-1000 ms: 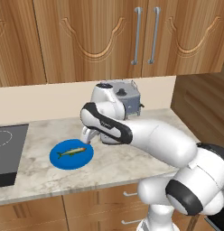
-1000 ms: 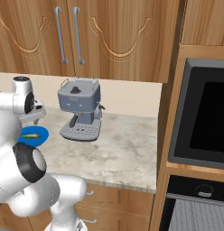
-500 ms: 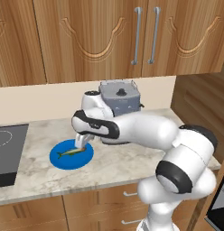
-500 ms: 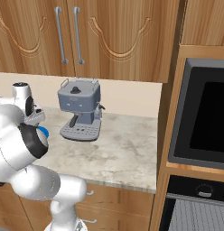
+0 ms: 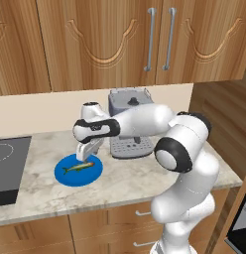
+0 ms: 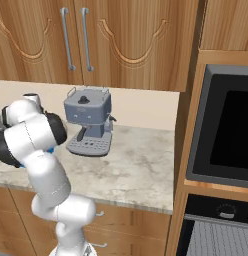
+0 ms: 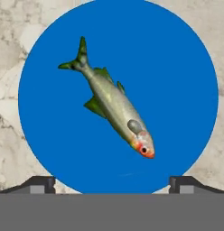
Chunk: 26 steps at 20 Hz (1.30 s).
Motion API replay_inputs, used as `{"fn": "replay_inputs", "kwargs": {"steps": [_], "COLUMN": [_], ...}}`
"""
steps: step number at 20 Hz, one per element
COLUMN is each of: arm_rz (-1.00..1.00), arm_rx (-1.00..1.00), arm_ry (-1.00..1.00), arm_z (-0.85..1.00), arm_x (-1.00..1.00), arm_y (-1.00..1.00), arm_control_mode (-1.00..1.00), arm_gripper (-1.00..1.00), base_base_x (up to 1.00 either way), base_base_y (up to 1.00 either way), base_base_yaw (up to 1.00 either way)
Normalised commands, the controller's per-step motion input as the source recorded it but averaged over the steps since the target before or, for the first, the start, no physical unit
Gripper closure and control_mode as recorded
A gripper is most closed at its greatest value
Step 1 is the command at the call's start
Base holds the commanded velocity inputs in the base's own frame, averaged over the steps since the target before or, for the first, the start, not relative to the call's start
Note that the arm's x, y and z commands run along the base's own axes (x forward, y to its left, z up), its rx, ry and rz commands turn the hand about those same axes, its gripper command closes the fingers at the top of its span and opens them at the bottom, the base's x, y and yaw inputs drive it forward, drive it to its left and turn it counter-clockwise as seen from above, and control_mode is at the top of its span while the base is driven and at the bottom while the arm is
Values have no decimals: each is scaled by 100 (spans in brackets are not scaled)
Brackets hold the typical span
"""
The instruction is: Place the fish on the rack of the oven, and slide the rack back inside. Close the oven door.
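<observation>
The fish (image 7: 114, 103), olive-green with a pale belly and a reddish snout, lies slantwise on a round blue plate (image 7: 177, 67). From the left base view the fish (image 5: 79, 167) rests in the middle of that plate (image 5: 65, 174) on the counter. My gripper (image 5: 85, 154) hangs just above it, pointing down. It is open, and its two fingertips (image 7: 39, 182) stand wide apart with nothing between them. The oven (image 6: 221, 212) sits low at the far right, with the silver bars of the rack (image 6: 216, 241) below its front. The oven door is out of view.
A grey coffee machine (image 5: 129, 126) stands just right of the plate, behind my arm. A black cooktop (image 5: 6, 168) lies at the counter's left. The upper black-glass appliance (image 6: 228, 132) fills the tall cabinet on the right. Wooden wall cabinets (image 5: 120, 39) hang above the counter.
The arm has shifted a little left over the plate, bringing the gripper from the plate's right rim to just above the fish. The fish and plate have not moved.
</observation>
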Motion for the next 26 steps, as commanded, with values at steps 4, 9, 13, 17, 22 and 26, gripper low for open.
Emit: {"fn": "replay_inputs", "kwargs": {"steps": [4, 9, 13, 17, 22, 26], "arm_rz": [0, 0, 0, 0, 0, 4], "arm_rx": [-8, -13, -8, -3, 0, 0], "arm_ry": [2, -1, -1, 0, 0, 0], "arm_z": [-34, -45, -34, -24, -22, -24], "arm_x": [46, 19, 10, 1, 0, -34], "arm_y": [39, 34, 5, 0, 0, -1], "arm_control_mode": [-100, -100, -100, -100, -100, -100], "arm_gripper": [-100, -100, -100, -100, -100, -100], "base_base_x": [0, 0, 0, 0, 0, 0], "base_base_y": [0, 0, 0, 0, 0, 0], "base_base_yaw": [0, 0, 0, 0, 0, 0]}}
